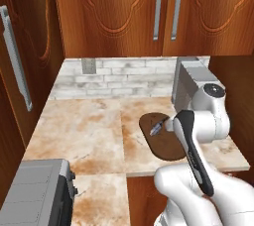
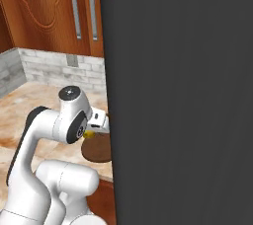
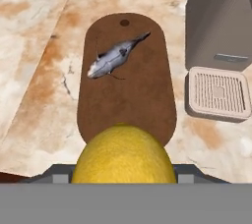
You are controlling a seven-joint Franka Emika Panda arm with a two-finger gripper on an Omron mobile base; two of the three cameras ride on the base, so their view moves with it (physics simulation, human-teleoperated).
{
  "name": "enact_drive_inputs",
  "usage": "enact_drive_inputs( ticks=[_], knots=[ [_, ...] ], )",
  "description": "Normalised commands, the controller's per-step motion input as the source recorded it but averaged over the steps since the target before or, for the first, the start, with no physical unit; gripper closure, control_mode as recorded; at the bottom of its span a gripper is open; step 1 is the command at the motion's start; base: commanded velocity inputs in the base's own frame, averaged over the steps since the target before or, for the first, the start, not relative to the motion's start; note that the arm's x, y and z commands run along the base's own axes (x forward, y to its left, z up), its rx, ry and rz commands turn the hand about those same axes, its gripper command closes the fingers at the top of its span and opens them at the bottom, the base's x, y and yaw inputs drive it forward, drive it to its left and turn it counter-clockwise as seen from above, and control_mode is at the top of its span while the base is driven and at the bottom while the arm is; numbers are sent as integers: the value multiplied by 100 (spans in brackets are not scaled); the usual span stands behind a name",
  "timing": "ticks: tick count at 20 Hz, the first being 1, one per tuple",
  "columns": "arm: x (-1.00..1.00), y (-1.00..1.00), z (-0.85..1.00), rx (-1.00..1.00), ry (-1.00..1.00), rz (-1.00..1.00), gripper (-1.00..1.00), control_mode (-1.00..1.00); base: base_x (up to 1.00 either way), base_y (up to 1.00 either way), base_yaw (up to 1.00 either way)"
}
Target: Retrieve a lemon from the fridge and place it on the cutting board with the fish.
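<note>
A marbled tabletop (image 1: 84, 131) is running beneath brown wooden cabinets (image 1: 124, 7) and a grey brick backsplash (image 1: 114, 76). In the left base view, the cutting board (image 1: 166, 143) is lying near the tabletop's front edge, the fish (image 1: 158, 127) resting on its far end, with a grey appliance (image 1: 191, 79) standing behind it.

In the right base view, the hand (image 2: 94, 130) is hanging just above the board's near part, with the lemon (image 2: 89, 133) showing yellow beneath it.

In the hand view, the lemon is sitting gripped between the fingertips, round and bright yellow. The board's long axis is running straight ahead, the fish lying diagonally at its far half.
</note>
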Motion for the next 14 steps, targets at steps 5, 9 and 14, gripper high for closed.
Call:
enact_drive_inputs(
  ticks=[5,9,14],
  knots=[
    [36,0,-22,0,0,3,100,-100,0,0,0],
    [33,0,-33,0,0,2,100,-100,0,0,0],
    [34,0,-35,0,0,1,100,-100,0,0,0]
  ],
)
